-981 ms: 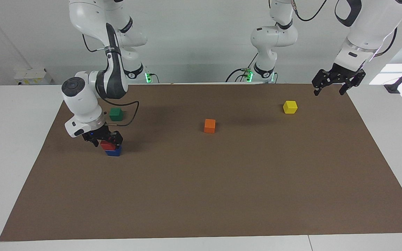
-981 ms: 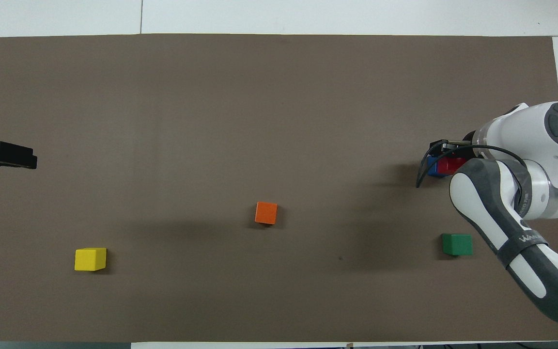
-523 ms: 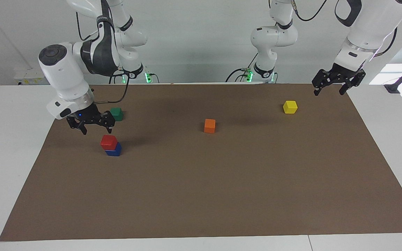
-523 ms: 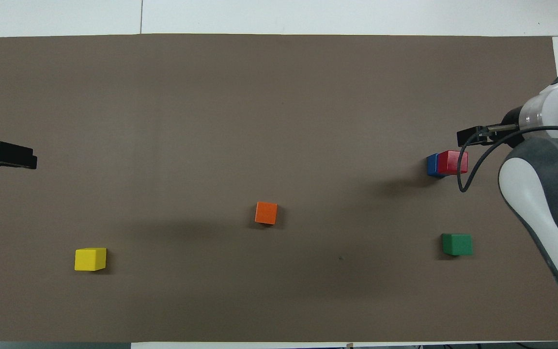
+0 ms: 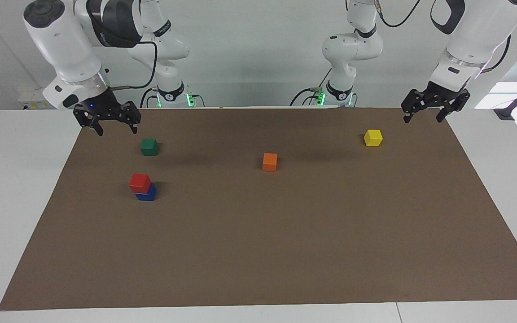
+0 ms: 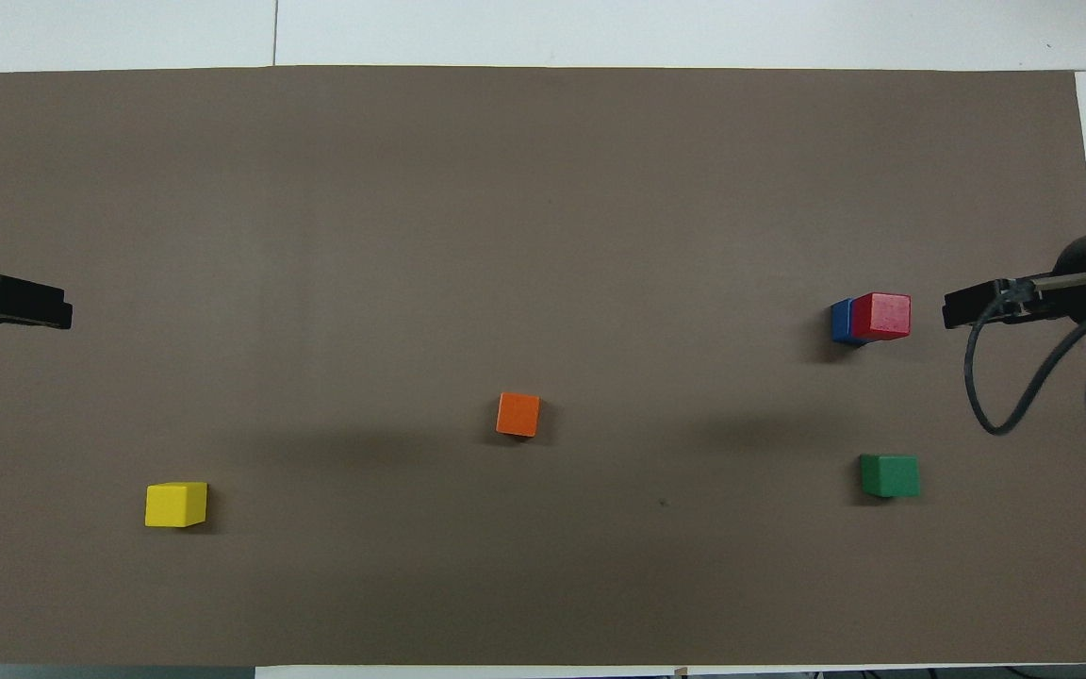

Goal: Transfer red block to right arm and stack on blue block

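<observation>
The red block [image 5: 140, 181] sits on the blue block [image 5: 147, 194] toward the right arm's end of the brown mat; the red one is shifted slightly off the blue one's middle. In the overhead view the red block [image 6: 880, 315] covers most of the blue block [image 6: 841, 321]. My right gripper [image 5: 117, 129] is open and empty, raised high near the red and blue stack; it shows in the overhead view [image 6: 956, 309] too. My left gripper [image 5: 422, 119] is open and empty and waits over the mat at the left arm's end, also seen from overhead [image 6: 60, 314].
A green cube [image 5: 149, 146] lies nearer to the robots than the stack. An orange cube [image 5: 269, 162] lies mid-mat. A yellow cube [image 5: 373, 137] lies toward the left arm's end. The brown mat [image 5: 285, 251] covers the white table.
My right gripper let go of the red block on the blue block, opened, rose and drew back toward its base. The left arm has not moved.
</observation>
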Tool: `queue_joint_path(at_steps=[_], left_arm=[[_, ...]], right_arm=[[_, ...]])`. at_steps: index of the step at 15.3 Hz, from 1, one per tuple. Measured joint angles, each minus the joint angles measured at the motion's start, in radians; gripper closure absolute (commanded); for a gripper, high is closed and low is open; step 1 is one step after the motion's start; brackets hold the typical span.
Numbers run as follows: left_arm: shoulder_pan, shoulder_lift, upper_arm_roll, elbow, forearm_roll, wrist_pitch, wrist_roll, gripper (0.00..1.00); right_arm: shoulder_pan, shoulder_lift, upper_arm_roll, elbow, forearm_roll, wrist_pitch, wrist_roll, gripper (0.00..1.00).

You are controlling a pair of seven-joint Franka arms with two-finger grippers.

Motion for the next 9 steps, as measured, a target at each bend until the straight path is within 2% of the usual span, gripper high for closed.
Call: queue_joint_path(at_steps=[9], left_arm=[[0.0,0.0,0.0,0.0,0.0,0.0,0.0,0.0]], right_arm=[[-0.033,-0.001,-0.005,0.064,0.001,-0.047,-0.002,0.0]])
